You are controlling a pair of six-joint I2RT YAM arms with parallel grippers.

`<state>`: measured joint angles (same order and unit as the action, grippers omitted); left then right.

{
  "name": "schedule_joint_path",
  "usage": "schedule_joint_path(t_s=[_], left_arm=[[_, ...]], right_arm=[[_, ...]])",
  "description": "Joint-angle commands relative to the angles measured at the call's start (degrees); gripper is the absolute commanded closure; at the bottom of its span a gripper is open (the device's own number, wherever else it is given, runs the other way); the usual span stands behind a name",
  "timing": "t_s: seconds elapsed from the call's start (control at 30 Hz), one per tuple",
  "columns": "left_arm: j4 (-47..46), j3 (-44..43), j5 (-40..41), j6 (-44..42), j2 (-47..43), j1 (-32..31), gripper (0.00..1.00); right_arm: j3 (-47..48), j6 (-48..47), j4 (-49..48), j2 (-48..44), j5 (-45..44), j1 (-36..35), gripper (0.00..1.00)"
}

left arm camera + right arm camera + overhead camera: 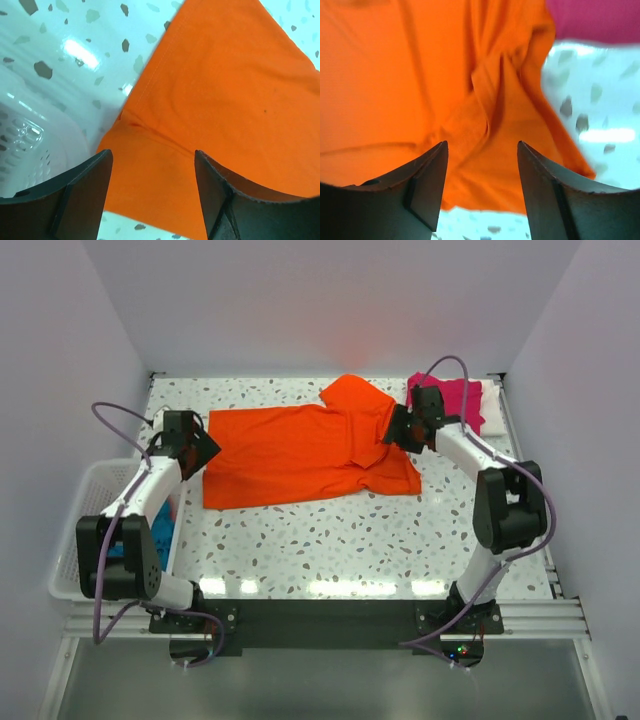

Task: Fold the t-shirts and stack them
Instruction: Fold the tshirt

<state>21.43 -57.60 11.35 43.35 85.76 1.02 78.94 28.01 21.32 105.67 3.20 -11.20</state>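
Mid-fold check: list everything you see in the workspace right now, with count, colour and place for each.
orange t-shirt: 1, bright orange, spread across the middle of the table, its right end folded over on itself.
magenta t-shirt: 1, magenta-pink, far right corner, lying on the white cloth.
white cloth: 1, white, under the magenta t-shirt, only an edge showing.
teal cloth: 1, teal-blue, inside the basket.
basket: 1, white slatted plastic, at the near left side.
table: 1, white with dark speckles.
left gripper: 1, black, open, over the orange t-shirt's left edge.
right gripper: 1, black, open, over its folded right end.
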Motion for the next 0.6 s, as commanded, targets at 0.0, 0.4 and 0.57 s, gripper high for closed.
schedule_joint_path(t_s=[0.0,0.4,0.57], left_arm=[[2.9,4.4,3.0,-0.3,-5.9,-0.3,0.28],[1.2,12.7,4.0,1.2,-9.9,-7.4,0.44],[1.6,14.4,5.7,3.2,-9.9,-7.4,0.51]], right_arm=[[-9.6,1.9,-3.6,-7.0,-3.0,-3.7,0.44],[-12.1,6.1,-12.1,-2.1,-4.9,-8.6,0.44],[-10.2,6.7,-12.4,1.1,-5.0,-8.6,0.44]])
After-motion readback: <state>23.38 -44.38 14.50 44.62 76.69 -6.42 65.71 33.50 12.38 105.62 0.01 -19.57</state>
